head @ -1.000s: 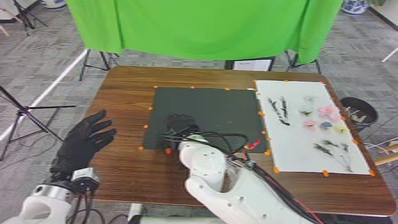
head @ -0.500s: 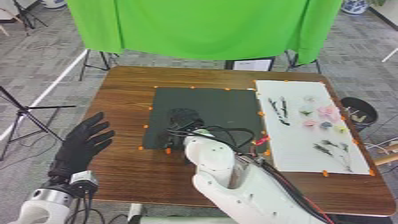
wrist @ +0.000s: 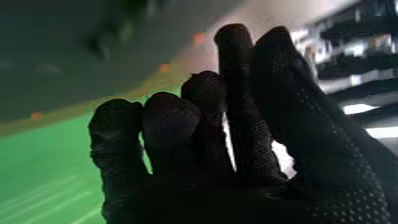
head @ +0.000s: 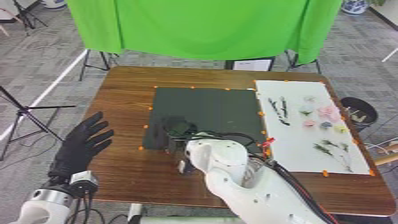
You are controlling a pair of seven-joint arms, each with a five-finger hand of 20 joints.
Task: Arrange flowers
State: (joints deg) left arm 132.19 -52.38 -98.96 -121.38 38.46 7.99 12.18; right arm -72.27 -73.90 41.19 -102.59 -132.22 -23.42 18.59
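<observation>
Flowers (head: 327, 111) laid out beside the arranging spot.
From where I stand, the head view has them on the white sheet (head: 293, 150) with dark twigs (head: 274, 106) and leafy sprigs (head: 342, 153), spaced apart, probably so each can be picked singly. The dark mat (head: 233, 106) next to it on the worktop (head: 124, 175) looks meant for the arrangement; the right robot hand (head: 180, 127) is over its near part. The left robot hand (head: 80, 147) is spread beside the mat, presumably leaving room. In the right wrist view, the right one's fingers are loosely extended, pinching nothing I can make out.
</observation>
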